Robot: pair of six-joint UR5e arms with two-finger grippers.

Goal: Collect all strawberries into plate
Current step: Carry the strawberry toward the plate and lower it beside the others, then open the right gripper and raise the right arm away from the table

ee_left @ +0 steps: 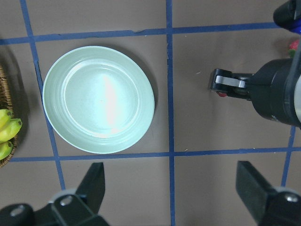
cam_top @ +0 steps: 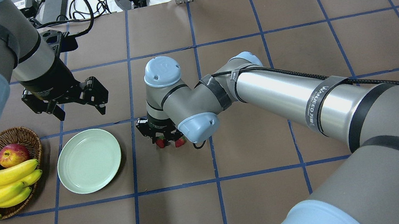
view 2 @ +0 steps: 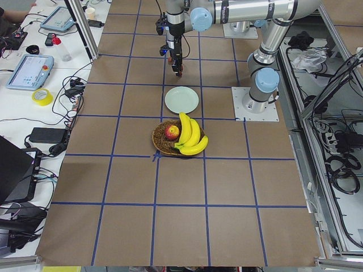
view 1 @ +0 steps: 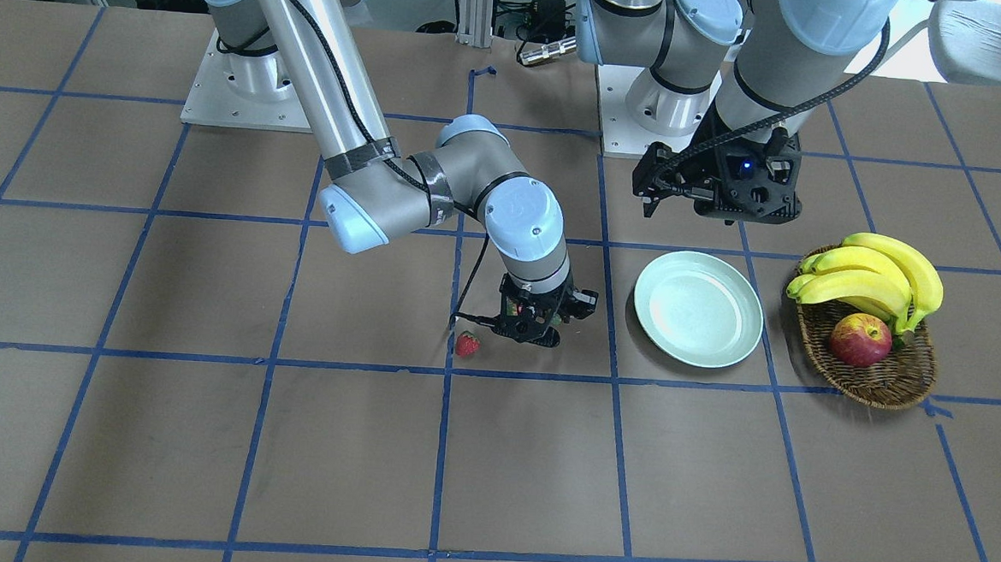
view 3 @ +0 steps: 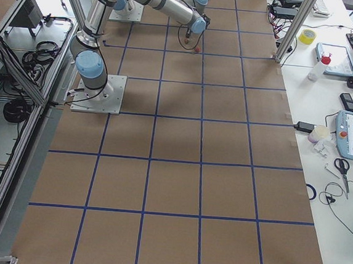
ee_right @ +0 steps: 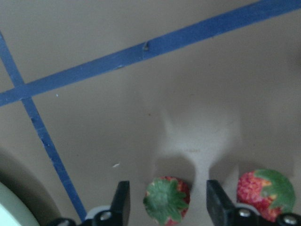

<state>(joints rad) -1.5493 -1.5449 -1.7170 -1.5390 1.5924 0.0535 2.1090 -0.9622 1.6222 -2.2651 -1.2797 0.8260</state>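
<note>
Down low, right tool (ee_right: 167, 187) spread astride one strawberry (ee_right: 167, 201), seemingly clear of it.

Four fixed cameras around the table (view 1: 157, 451), two close downward wrist views, the plate (view 1: 698, 308) common to most.

This is a robotics lab. Its table (view 2: 181, 238) is gridded with blue tape (view 2: 227, 205). Along the sides lie teach pendants (view 2: 29, 71) and cables (view 2: 339, 164).

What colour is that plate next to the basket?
The plate is pale mint green, plain, clearest in the left wrist view.
</note>
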